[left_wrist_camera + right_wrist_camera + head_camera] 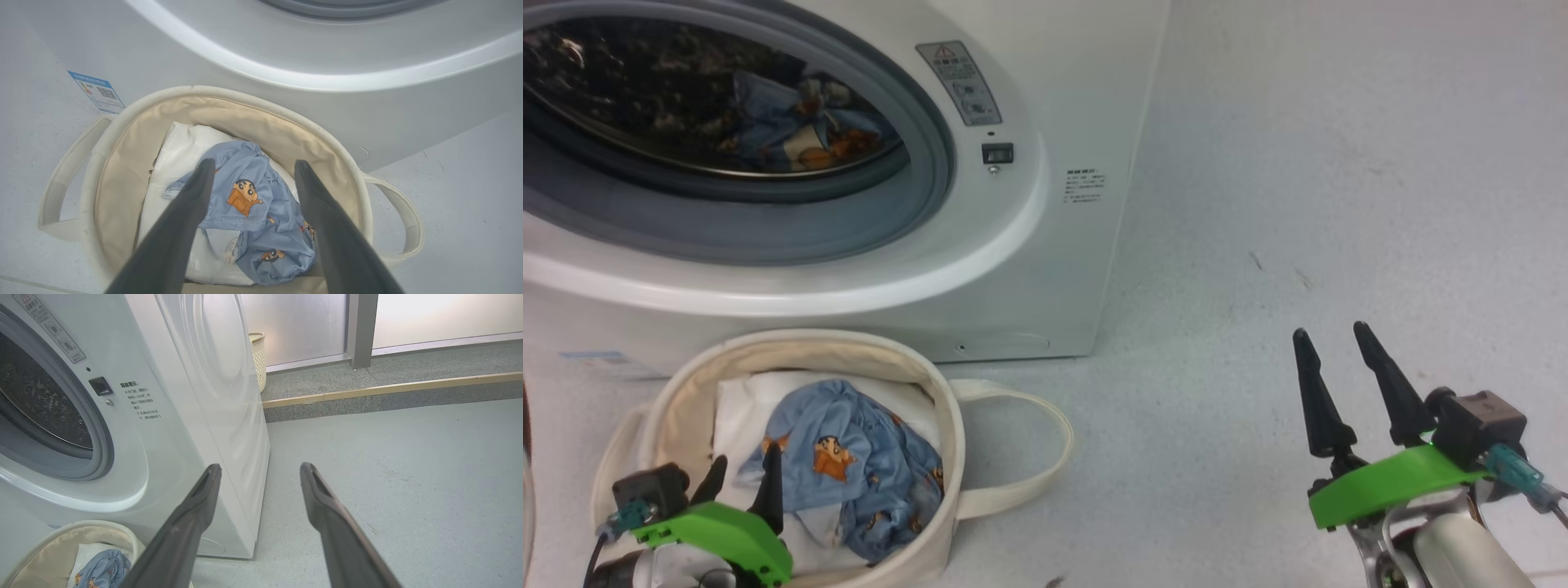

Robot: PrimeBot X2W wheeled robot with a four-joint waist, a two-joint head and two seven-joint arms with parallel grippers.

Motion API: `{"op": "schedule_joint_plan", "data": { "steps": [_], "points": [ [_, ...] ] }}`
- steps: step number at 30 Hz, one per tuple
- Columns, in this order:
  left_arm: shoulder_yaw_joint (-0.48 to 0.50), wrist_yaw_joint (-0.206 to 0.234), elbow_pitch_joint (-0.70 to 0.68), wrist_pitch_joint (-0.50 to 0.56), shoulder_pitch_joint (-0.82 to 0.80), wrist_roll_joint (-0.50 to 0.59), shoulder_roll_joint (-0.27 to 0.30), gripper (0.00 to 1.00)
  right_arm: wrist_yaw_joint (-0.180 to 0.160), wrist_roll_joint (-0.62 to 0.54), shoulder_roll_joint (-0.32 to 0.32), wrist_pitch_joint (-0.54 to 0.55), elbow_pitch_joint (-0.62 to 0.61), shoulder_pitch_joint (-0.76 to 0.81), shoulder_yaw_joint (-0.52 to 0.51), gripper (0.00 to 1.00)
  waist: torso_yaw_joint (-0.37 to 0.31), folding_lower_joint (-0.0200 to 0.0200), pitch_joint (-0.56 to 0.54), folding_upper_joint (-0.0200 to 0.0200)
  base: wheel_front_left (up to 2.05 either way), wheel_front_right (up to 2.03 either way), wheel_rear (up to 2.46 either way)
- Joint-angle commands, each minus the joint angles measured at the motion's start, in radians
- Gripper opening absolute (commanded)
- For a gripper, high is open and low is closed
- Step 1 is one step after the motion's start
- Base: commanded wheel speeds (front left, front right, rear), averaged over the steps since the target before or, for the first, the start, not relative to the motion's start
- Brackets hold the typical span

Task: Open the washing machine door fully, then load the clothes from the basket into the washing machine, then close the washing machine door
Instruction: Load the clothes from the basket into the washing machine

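At the lower left of the head view, our left gripper (745,454) hangs above the basket (800,336). The basket is a round cream canvas tub on the floor (1339,163), just in front of the washing machine (1029,269). The gripper's 2 dark fingers are spread apart and hold nothing.

In the left wrist view, those fingers straddle a crumpled light blue garment (245,175) printed with orange-brown cartoon figures. The tips do not touch the cloth. The garment lies on a plain white bundle (179,151), and both sit inside the basket. A small blue label sticker (96,90) is stuck low on the machine's front, beside the basket's left handle.

Above the basket in the head view, the machine's round mouth stands uncovered, ringed in grey rubber. Inside the steel drum (605,82) lies a second blue garment (792,122) with the same print. 1 loop handle (1054,441) of the basket reaches out to the right across the floor.

At the lower right, well apart from the basket and the machine, our right gripper (1330,329) hovers over the floor. Its 2 fingers are apart and empty. In the right wrist view they point past the machine's right front corner, and a pale woven bin (258,355) stands behind the machine.
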Motion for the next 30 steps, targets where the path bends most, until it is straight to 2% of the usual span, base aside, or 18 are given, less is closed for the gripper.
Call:
{"op": "schedule_joint_plan", "data": {
  "steps": [1,9,13,21,30],
  "points": [
    [0.027,-0.006,0.010,-0.012,-0.047,-0.006,0.029,1.00,0.001,-0.010,-0.016,-0.012,-0.035,-0.034,0.016,1.00,-0.011,-0.0002,0.029,0.0000,0.00,0.00,0.00],
    [-0.021,-0.006,0.141,-0.009,-0.120,-0.032,0.000,1.00,0.001,-0.031,-0.020,-0.012,-0.049,-0.074,0.023,1.00,-0.020,-0.0002,0.111,0.0000,0.00,0.00,0.00],
    [-0.072,-0.006,0.183,0.033,-0.154,-0.064,-0.015,1.00,0.001,-0.043,-0.021,-0.012,-0.058,-0.095,0.027,1.00,-0.027,-0.0002,0.158,0.0000,0.00,0.00,0.00],
    [-0.151,-0.006,0.208,0.121,-0.222,-0.132,-0.015,1.00,0.001,-0.072,-0.034,-0.012,-0.079,-0.134,0.023,1.00,-0.035,-0.0002,0.256,0.0000,0.00,0.00,0.00],
    [-0.161,-0.006,0.233,0.207,-0.323,-0.201,-0.014,1.00,0.001,-0.104,-0.041,-0.003,-0.121,-0.182,0.010,1.00,-0.028,-0.0002,0.378,0.0000,0.00,0.00,0.00]
  ]
}}
